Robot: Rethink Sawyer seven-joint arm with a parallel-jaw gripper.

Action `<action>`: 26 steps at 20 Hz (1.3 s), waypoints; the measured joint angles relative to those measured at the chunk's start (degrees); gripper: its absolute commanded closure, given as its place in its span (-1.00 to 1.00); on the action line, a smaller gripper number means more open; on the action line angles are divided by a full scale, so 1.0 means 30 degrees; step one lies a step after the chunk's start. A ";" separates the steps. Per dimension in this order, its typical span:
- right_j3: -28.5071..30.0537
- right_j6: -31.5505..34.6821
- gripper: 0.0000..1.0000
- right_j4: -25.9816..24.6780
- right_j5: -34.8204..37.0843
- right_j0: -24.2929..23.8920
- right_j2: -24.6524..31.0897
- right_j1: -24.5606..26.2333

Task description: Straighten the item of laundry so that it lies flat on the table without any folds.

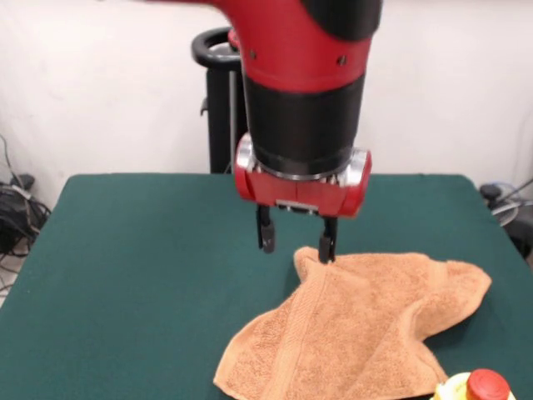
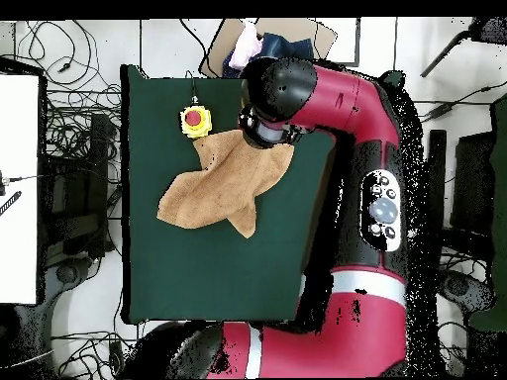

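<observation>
From the front view, the gripper hangs above the near edge of the towel, its two fingers spread with a clear gap between them. One fingertip lines up with the raised corner of the cloth; the other shows against bare table, beside the towel. Whether the fingertip actually touches the terry is hard to judge from this angle. The towel lies crumpled on the table's near side toward the picture's right — one woven band stripe runs diagonally from the raised corner down to the near edge, and a lobe of cloth bulges out to the right, folded on itself. A yellow device with a red button sits at the near edge, just beside the towel.

From the overhead view, the arm's wrist covers the gripper, so the fingers are hidden here. The towel stretches away from the wrist, with its long axis running diagonally from beneath the wrist toward the table's left edge. The red button lies just beside the towel's upper edge.

Judgement: the edge under the gripper is the nearest grasp point — pulling it away from the bulk of the cloth, along the diagonal axis, would likely open the fold.
</observation>
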 measured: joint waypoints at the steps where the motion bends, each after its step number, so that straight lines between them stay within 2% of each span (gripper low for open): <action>1: -0.0402 0.0000 -1.00 -0.0019 -0.0004 0.0004 0.0000 0.0509; 13: -0.1551 0.0000 -1.00 -0.0137 -0.0008 0.0264 -0.0003 0.2202; 26: -0.1490 0.0000 -1.00 -0.0137 -0.0004 0.1787 -0.0006 -0.0101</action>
